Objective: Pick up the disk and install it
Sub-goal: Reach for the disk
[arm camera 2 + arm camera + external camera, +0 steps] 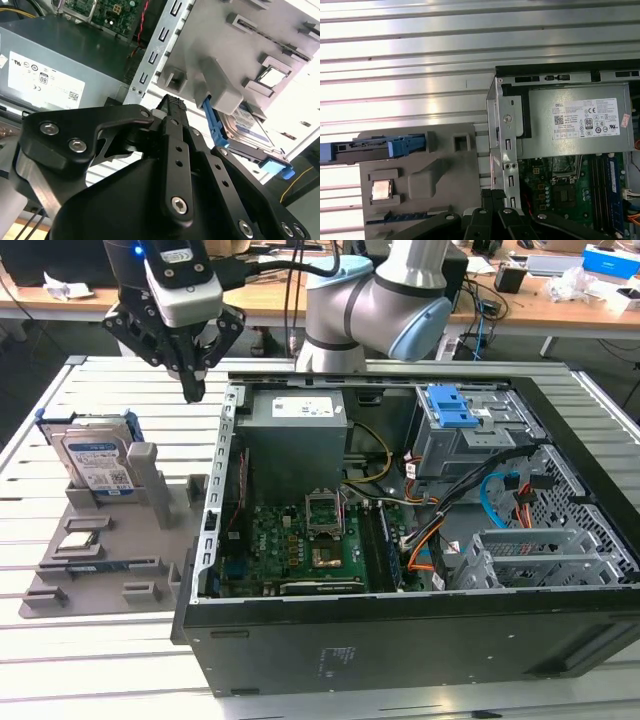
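My end effector hangs pinched closed and empty, just outside the computer case. I see the disk upright in a gray holder beside that case.

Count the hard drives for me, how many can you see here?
1. The disk stands on edge in the grey holder at the exterior view's left, beside the open computer case. More may be hidden inside the case's drive cages.

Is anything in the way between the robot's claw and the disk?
Nothing visible. The gripper hangs in open air above the table; the disk stands upright in its grey holder, top edge uncovered.
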Robot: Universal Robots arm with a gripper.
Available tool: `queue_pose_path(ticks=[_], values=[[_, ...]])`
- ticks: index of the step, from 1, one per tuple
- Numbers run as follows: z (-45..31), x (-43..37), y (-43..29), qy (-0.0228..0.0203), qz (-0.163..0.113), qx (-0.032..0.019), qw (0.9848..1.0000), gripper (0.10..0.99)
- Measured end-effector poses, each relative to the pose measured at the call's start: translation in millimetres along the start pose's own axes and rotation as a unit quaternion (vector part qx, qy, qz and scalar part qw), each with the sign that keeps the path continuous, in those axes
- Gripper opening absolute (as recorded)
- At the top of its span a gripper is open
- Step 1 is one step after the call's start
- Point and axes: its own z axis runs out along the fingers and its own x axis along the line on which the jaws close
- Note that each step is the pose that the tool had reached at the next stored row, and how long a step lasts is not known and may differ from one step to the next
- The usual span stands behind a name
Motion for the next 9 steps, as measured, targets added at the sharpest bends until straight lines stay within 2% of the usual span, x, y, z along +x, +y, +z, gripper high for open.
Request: queue_pose_path(ticks=[5, 9], values=[[-0.1, 2.8, -0.2, 0.0, 0.0, 0.0, 1.0, 0.106], [-0.2, 8.8, -0.7, 0.0, 0.0, 0.0, 1.0, 0.106]])
